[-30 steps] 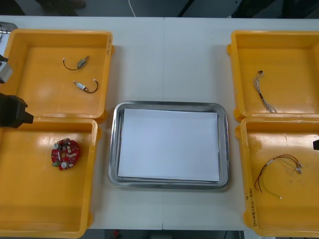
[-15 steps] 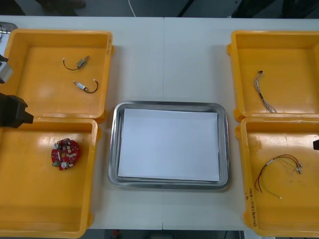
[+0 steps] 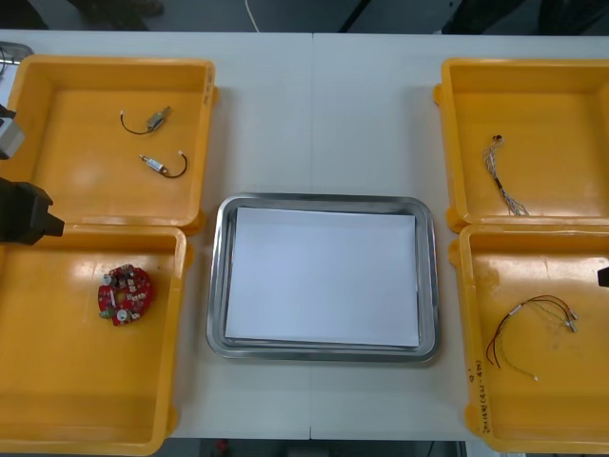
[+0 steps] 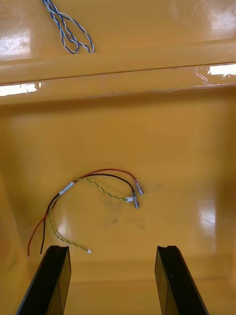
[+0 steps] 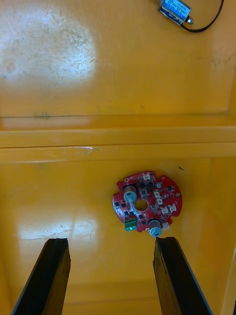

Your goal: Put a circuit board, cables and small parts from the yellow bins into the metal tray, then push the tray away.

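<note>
A round red circuit board lies in the near left yellow bin. In the left wrist view my left gripper hangs open above that bin's floor, the circuit board a short way beyond its fingertips. My right gripper is open over the near right bin, with the red and yellow cable lying just past its fingers. The metal tray, white inside, sits between the bins with nothing in it.
The far left bin holds two small metal parts with black leads. A twisted blue and white cable lies in the far right bin. The left arm and right arm show at the table's sides.
</note>
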